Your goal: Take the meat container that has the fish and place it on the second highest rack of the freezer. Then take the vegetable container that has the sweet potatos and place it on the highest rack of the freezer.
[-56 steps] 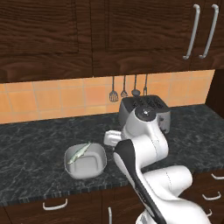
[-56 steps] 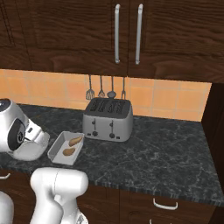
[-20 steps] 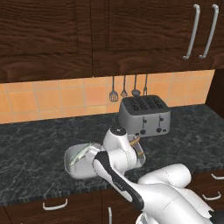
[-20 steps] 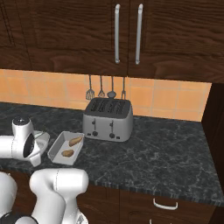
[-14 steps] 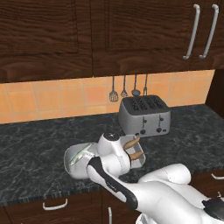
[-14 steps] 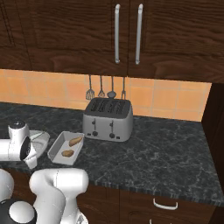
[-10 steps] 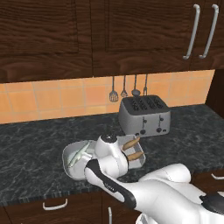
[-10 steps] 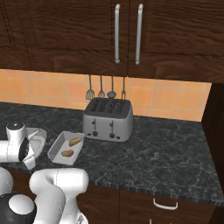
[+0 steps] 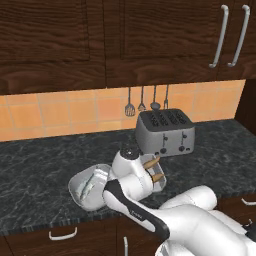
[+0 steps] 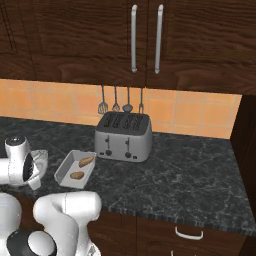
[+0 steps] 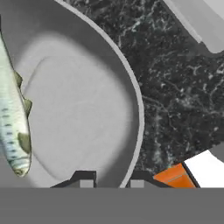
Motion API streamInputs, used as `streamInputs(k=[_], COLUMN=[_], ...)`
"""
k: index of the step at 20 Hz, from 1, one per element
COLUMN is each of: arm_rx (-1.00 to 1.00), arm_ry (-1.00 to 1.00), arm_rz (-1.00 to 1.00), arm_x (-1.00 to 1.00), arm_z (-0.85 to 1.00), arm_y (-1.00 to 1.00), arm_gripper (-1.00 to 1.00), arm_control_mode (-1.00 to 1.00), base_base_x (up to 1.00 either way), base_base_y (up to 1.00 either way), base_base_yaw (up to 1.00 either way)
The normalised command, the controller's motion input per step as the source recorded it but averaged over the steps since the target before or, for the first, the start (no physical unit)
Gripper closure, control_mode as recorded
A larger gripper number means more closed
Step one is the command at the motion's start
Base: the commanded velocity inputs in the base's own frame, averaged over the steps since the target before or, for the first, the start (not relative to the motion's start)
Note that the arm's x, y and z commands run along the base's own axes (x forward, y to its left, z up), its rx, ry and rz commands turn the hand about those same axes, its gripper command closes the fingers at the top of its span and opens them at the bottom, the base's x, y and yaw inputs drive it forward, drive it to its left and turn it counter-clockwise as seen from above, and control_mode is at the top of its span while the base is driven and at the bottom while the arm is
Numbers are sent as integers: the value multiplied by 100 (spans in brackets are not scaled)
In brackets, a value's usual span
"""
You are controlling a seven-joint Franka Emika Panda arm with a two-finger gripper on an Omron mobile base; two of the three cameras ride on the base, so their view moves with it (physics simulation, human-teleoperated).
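1. Grey meat container (image 9: 85,186) with the fish (image 11: 13,127) sits on the dark counter (image 10: 190,175), left of the tray of sweet potatoes (image 10: 75,169).
2. Gripper (image 11: 111,177) straddles that container's right rim, jaws open around the wall.
3. Toaster (image 10: 123,136) stands far right.

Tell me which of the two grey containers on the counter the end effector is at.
The rounded container holding the fish: the end effector straddles its rim. The rectangular container with sweet potatoes sits beside it, nearer the toaster.
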Motion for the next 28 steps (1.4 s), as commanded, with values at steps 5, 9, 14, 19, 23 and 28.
streamInputs(k=[5,9,14,19,23,28], arm_rx=[2,2,5,3,0,1], arm_ry=[-26,-9,-2,2,2,4], arm_rz=[1,0,0,0,-3,-9], arm_x=[-57,-8,0,-19,-69,-52], arm_z=[82,70,95,100,87,62], arm_y=[16,20,2,-16,-46,-57], arm_gripper=[100,100,100,100,100,100], arm_control_mode=[-100,-100,-100,-100,-100,-100], base_base_x=[0,0,0,0,0,0], base_base_y=[0,0,0,0,0,0], base_base_yaw=[0,0,0,0,0,0])
